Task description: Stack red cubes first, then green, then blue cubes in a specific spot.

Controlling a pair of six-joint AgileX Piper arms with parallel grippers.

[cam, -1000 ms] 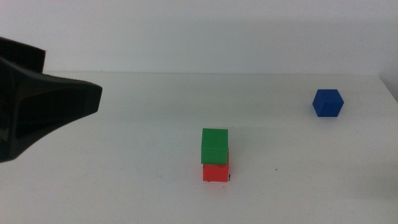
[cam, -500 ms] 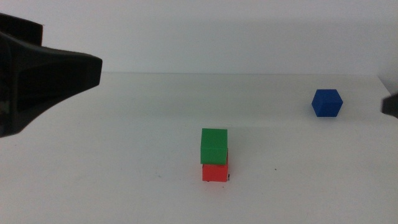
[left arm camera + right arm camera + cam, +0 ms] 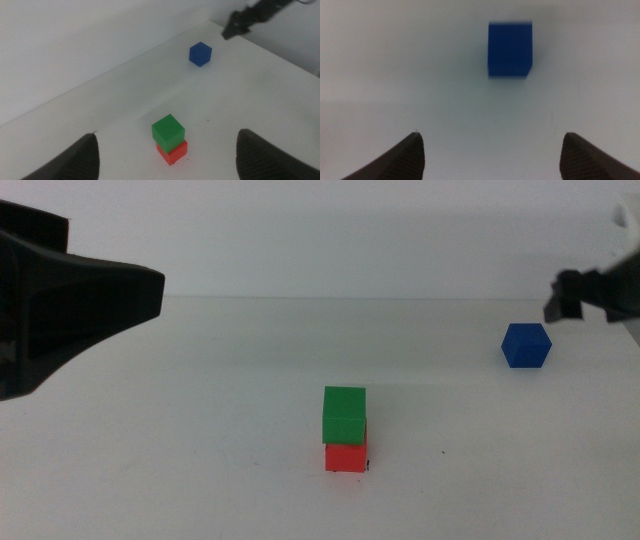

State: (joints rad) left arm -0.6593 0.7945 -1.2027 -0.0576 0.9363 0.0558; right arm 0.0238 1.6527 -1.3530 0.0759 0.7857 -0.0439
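The green cube (image 3: 345,413) sits on the red cube (image 3: 346,457) at the table's middle front; both also show in the left wrist view, green (image 3: 168,131) on red (image 3: 173,152). The corner marks are mostly hidden under the red cube; one dark tick (image 3: 369,468) shows at its corner. The blue cube (image 3: 526,345) stands alone at the far right. My right gripper (image 3: 492,137) is open and empty, hovering just short of the blue cube (image 3: 510,48); in the middle view its tip (image 3: 562,302) is up and to the right of the cube. My left gripper (image 3: 150,300) is open and empty, raised at the left.
A lone tiny black speck (image 3: 445,455) lies on the white table (image 3: 200,440) to the right of the stack. The table's back edge (image 3: 350,298) meets a plain wall. The right table edge is close beyond the blue cube.
My right gripper has come in from the right edge and come down to beside the blue cube. My left gripper rose slightly, then stayed still. The cubes have not moved.
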